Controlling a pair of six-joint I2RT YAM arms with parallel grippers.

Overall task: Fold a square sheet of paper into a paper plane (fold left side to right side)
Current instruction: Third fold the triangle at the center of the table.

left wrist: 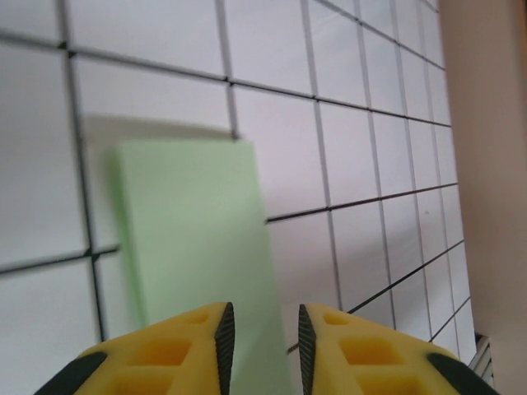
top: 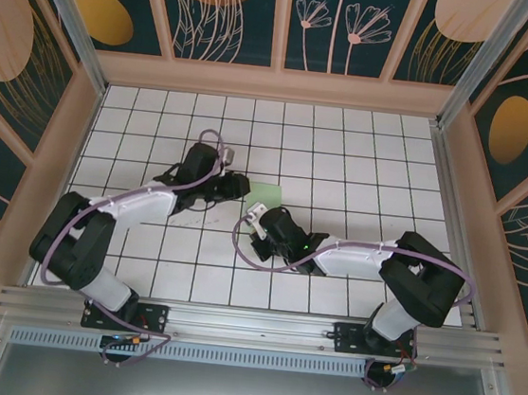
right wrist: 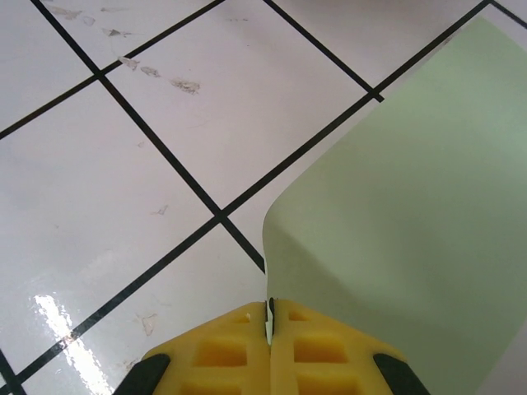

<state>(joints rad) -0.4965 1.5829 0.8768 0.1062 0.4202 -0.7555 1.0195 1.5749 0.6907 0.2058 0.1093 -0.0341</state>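
Left hand (left wrist: pixel 263 329) over pale green paper (left wrist: pixel 193 230)
Yellow fingers (left wrist: pixel 165 354) slightly apart — the paper lies flat on the tiled tabletop (left wrist: pixel 370 164), reaching beneath them.

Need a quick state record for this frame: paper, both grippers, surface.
paper: pale green sheet, flat except one lifted edge
surface: tiled table
left gripper: open, poised over one end of the sheet
right gripper: shut on the sheet's lifted edge, which curls up off the tiles
plane: not yet formed

Left arm (top: pixel 137 205) and right arm (top: pixel 351 257): black joints, white links, lilac cables (top: pixel 235 232). Fingers (left wrist: pixel 165 354) yellow, pocketed, black inner pads (left wrist: pixel 224 341)
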